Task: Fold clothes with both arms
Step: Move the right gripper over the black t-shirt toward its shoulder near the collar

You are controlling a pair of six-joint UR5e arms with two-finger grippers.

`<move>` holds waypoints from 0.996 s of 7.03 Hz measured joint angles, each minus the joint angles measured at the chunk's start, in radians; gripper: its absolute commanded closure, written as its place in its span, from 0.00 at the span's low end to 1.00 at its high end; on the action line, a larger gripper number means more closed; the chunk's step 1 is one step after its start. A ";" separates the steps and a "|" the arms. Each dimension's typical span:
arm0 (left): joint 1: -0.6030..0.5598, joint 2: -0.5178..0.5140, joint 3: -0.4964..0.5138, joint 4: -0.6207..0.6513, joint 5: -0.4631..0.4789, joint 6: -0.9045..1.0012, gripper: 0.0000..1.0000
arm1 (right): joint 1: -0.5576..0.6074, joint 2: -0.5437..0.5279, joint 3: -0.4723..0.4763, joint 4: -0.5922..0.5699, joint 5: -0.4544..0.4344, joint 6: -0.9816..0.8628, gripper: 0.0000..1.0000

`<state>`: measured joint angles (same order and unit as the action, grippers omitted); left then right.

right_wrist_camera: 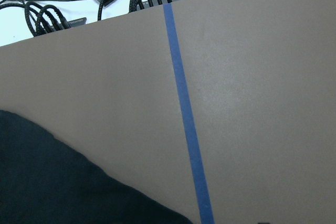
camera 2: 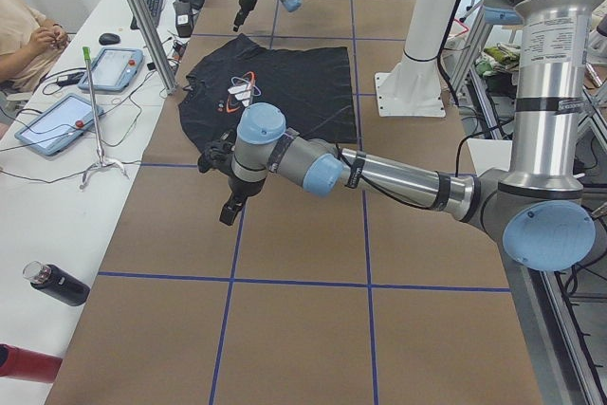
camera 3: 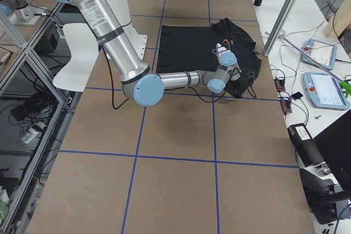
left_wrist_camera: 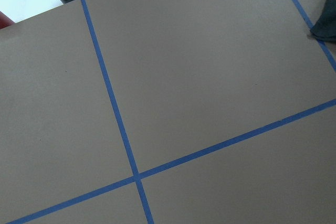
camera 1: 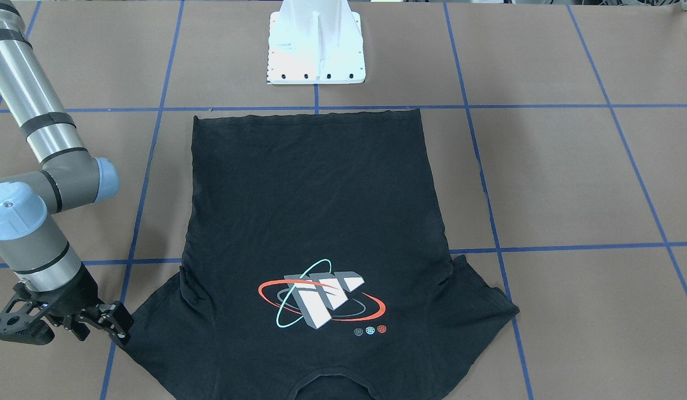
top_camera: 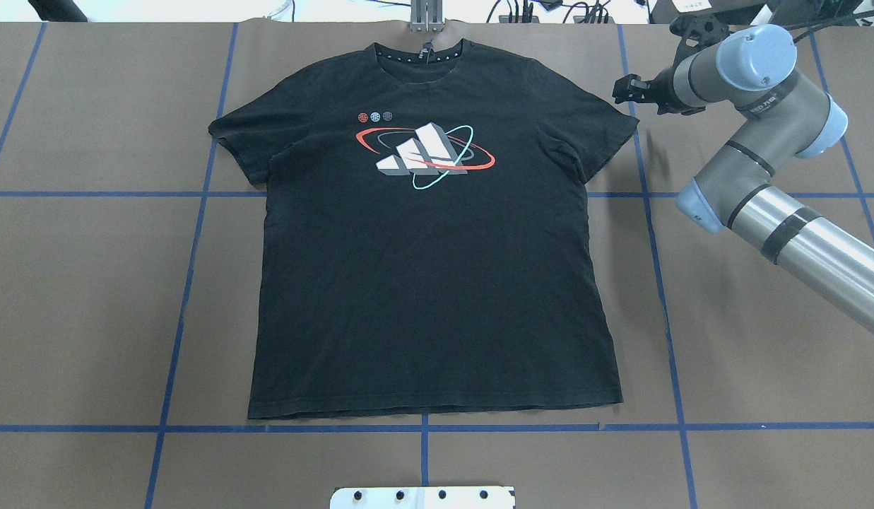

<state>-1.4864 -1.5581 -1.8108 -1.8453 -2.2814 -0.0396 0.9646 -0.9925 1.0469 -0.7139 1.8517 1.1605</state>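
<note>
Overhead exterior shows the T-shirt [top_camera: 429, 297] flat, print up, on the bench [top_camera: 762, 396], one sleeve [top_camera: 610, 134] just beside the spread right jaws, the other apart from the left jaws, whose state I cannot tell; folding seems unstarted, so both must next pinch sleeves.

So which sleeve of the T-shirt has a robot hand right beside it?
The sleeve on the overhead view's right: the right hand is just beside its edge. The other sleeve has none in that view.
</note>
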 measured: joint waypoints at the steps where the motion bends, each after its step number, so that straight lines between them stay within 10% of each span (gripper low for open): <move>1: 0.000 0.000 -0.001 0.000 -0.001 0.000 0.00 | -0.002 0.001 -0.011 0.002 -0.002 0.001 0.17; 5: 0.000 0.001 -0.001 0.000 -0.001 -0.001 0.00 | -0.013 0.000 -0.029 0.004 -0.003 0.017 0.28; 7: 0.000 0.001 -0.001 0.000 -0.001 -0.002 0.00 | -0.017 -0.001 -0.030 0.004 -0.003 0.042 0.54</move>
<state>-1.4864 -1.5570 -1.8121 -1.8454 -2.2825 -0.0413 0.9476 -0.9940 1.0171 -0.7102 1.8485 1.2021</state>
